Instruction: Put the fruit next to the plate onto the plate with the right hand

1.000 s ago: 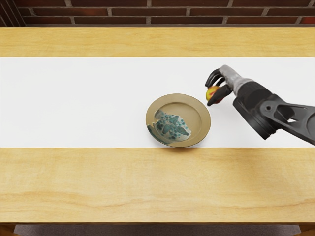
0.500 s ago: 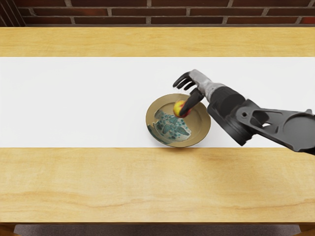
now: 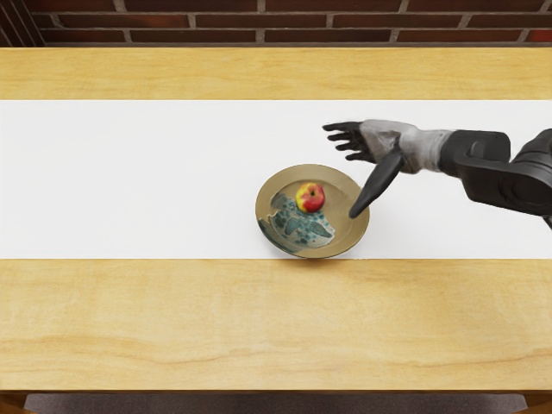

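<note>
A red and yellow apple point(image 3: 310, 197) rests on the tan plate point(image 3: 345, 233), just above its blue-green painted centre. My right hand point(image 3: 360, 159) hovers over the plate's upper right rim, apart from the apple, with its fingers point(image 3: 341, 130) spread and holding nothing. Its thumb points down toward the rim. The right arm point(image 3: 492, 164) comes in from the right edge. The left arm does not show.
The plate sits on a white runner point(image 3: 129, 181) that crosses a wooden table point(image 3: 259, 328). A brick wall point(image 3: 276, 21) runs behind the table's far edge.
The right hand carried the apple from beside the plate to over it, let it go there, and has pulled back to the right with its fingers spread.
</note>
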Available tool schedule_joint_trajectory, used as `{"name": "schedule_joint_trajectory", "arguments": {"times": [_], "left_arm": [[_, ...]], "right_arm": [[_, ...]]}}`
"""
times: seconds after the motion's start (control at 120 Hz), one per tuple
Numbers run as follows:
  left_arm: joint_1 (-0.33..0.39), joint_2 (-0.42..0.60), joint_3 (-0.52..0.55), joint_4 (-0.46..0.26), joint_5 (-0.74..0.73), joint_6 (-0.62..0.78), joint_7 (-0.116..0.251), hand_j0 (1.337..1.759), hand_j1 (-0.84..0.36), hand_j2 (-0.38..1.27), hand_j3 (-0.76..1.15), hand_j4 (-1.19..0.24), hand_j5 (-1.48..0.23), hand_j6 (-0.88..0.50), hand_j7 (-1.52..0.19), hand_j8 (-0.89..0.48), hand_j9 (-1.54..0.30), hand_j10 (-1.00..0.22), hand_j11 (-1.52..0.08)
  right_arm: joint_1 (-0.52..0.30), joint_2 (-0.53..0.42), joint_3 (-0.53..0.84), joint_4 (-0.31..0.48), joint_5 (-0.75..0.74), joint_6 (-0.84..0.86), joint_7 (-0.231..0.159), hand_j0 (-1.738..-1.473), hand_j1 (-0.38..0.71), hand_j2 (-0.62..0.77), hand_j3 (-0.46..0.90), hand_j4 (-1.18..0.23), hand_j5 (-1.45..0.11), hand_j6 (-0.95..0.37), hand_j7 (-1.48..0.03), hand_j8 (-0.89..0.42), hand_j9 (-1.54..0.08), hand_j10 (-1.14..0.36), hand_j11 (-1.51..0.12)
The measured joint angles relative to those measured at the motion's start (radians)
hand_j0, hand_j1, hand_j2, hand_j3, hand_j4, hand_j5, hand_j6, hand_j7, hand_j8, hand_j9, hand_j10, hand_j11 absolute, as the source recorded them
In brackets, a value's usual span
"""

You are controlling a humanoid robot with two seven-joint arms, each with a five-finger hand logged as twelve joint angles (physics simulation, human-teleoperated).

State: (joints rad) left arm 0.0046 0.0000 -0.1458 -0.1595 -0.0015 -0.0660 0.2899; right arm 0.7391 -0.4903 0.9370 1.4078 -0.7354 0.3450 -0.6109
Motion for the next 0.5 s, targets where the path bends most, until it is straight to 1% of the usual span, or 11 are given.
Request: {"name": "schedule_joint_trajectory", "arguments": {"times": [0.05,0.117,0.2,0.292,0.375,0.5], "left_arm": [[0.0,0.0,0.0,0.0,0.0,0.0,0.0,1.658,0.34,0.0,0.0,-0.01,-0.01,-0.01,-0.01,-0.01,-0.01,-0.01,-0.01],[0.0,0.0,0.0,0.0,0.0,0.0,0.0,1.658,0.34,0.0,0.0,-0.01,-0.01,-0.01,-0.01,-0.01,-0.01,-0.01,-0.01],[0.0,0.0,0.0,0.0,0.0,0.0,0.0,1.658,0.34,0.0,0.0,-0.01,-0.01,-0.01,-0.01,-0.01,-0.01,-0.01,-0.01],[0.001,0.0,0.0,0.0,0.0,0.0,0.0,1.658,0.34,0.0,0.0,-0.01,-0.01,-0.01,-0.01,-0.01,-0.01,-0.01,-0.01],[-0.001,0.0,-0.001,0.0,0.0,0.0,0.0,1.658,0.34,0.0,0.0,-0.01,-0.01,-0.01,-0.01,-0.01,-0.01,-0.01,-0.01],[0.0,0.0,0.0,0.0,0.0,0.0,0.0,1.658,0.34,0.0,0.0,-0.01,-0.01,-0.01,-0.01,-0.01,-0.01,-0.01,-0.01]], "right_arm": [[-0.036,-0.002,0.073,-0.034,0.044,0.101,0.0,-1.658,-0.32,0.02,0.0,-0.04,-0.05,-0.03,-0.05,-0.02,-0.05,-0.02,-0.05],[-0.088,-0.003,0.176,-0.093,0.121,0.179,0.0,-1.658,-0.33,0.02,0.0,-0.03,-0.04,-0.02,-0.03,-0.01,-0.04,-0.02,-0.03],[-0.143,-0.006,0.284,-0.176,0.233,0.227,0.0,-1.658,-0.34,0.01,0.0,-0.02,-0.02,-0.01,-0.02,-0.01,-0.02,-0.01,-0.02],[-0.182,-0.008,0.345,-0.256,0.351,0.25,0.0,-1.658,-0.34,0.01,0.0,-0.01,-0.02,-0.01,-0.01,-0.01,-0.01,-0.01,-0.01],[-0.222,-0.01,0.384,-0.293,0.43,0.259,0.0,-1.658,-0.34,0.01,0.0,-0.01,-0.01,0.0,-0.01,0.0,-0.01,0.0,-0.01],[-0.286,-0.02,0.456,-0.314,0.5,0.264,0.0,-1.658,-0.35,0.0,0.0,0.0,-0.01,0.0,-0.01,0.0,-0.01,0.0,-0.01]]}}
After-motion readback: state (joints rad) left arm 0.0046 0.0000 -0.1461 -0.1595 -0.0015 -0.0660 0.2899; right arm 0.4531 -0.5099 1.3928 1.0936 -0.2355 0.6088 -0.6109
